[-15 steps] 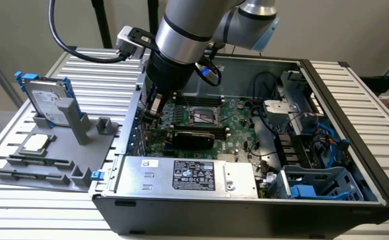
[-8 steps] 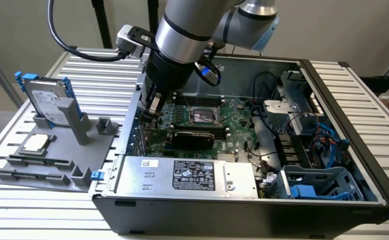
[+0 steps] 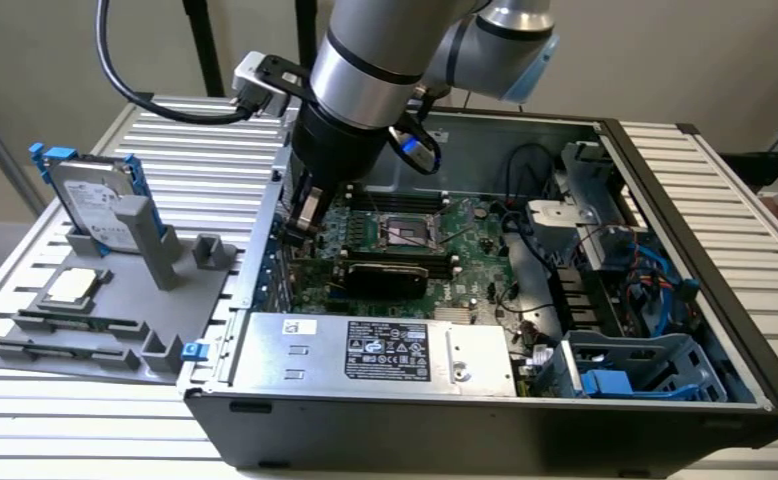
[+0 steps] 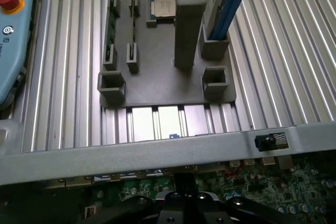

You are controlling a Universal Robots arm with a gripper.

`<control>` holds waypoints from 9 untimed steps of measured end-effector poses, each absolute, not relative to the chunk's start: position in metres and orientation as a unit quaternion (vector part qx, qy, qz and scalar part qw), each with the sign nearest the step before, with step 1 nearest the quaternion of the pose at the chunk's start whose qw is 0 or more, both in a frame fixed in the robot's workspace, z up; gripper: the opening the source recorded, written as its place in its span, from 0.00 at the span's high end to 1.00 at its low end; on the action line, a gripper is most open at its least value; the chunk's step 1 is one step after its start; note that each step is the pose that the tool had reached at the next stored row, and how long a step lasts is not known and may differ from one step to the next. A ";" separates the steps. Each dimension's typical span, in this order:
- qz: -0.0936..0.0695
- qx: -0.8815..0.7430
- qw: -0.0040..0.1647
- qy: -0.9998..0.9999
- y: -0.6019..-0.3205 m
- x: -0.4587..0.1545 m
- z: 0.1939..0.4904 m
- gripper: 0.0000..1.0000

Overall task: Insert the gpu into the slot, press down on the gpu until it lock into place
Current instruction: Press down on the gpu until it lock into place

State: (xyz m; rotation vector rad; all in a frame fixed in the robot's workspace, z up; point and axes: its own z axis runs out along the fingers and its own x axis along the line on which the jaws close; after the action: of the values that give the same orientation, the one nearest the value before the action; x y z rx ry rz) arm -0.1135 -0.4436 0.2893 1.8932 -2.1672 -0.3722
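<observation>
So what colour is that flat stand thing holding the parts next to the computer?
Grey. The parts stand shows best in the wrist view.

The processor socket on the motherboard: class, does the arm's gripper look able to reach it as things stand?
Probably yes. The case is open on top, the gripper is down inside it near the board's edge, and nothing stands over the processor socket.
</observation>
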 end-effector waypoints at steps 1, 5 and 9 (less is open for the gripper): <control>-0.127 0.647 0.120 -0.742 -0.444 -0.113 0.289 0.89; -0.128 0.646 0.119 -0.743 -0.443 -0.114 0.290 0.89; -0.128 0.646 0.119 -0.743 -0.443 -0.111 0.292 0.89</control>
State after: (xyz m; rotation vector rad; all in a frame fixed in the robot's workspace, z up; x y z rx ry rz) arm -0.1115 -0.4434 0.2920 1.8877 -2.1727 -0.3733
